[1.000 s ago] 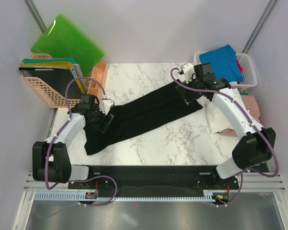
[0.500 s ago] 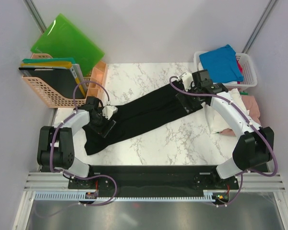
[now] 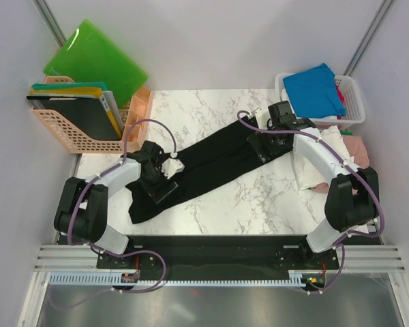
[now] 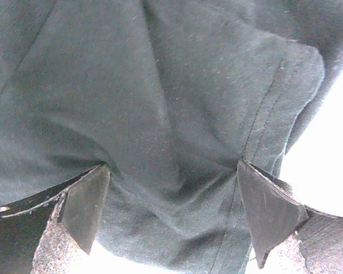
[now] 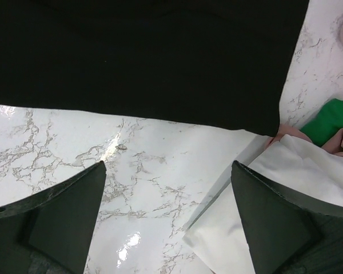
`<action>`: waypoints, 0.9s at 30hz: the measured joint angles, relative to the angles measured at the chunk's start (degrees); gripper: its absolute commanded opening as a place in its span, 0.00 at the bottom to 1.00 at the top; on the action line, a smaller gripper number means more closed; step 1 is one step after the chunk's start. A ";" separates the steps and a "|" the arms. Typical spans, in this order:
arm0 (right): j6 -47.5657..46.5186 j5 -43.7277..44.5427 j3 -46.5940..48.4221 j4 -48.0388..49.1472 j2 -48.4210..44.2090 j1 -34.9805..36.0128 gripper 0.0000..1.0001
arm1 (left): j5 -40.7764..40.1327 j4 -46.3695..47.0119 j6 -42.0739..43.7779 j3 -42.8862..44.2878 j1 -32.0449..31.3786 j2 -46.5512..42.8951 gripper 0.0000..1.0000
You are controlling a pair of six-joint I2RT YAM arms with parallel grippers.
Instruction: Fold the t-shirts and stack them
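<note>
Currently mid-fold: black t-shirt lies as a long diagonal band on the table. Left gripper is spread wide over its near-left end. Right gripper is likewise open just beside the far-right end. Neither appears to pinch cloth. Next: regrasp the ends, fold crosswise.

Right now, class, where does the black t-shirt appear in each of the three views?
Top external: black t-shirt runs diagonally through the centre.
Left wrist: fills nearly the whole picture.
Right wrist: spans the picture's top.
Shared landmark: marble table, plain in top and right wrist views.
</note>
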 measured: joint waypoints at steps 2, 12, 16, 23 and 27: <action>0.15 -0.26 0.00 0.00 0.15 0.00 0.98 | -0.24 -0.26 -0.39 0.90 -1.79 0.96 1.00; 0.83 -1.53 0.52 1.64 2.49 -0.22 0.98 | -0.66 -0.37 -3.26 2.78 -12.39 2.78 1.00; 3.15 -3.54 5.40 1.90 11.08 -0.92 0.98 | -0.50 -0.31 -3.76 2.73 -13.09 2.71 1.00; 7.93 -4.76 17.49 2.99 27.52 -1.40 0.98 | 0.13 0.85 -3.91 1.14 -13.22 1.01 1.00; 9.14 -3.58 21.99 3.39 31.87 -1.40 0.98 | 0.66 0.94 -4.00 1.01 -13.22 0.83 1.00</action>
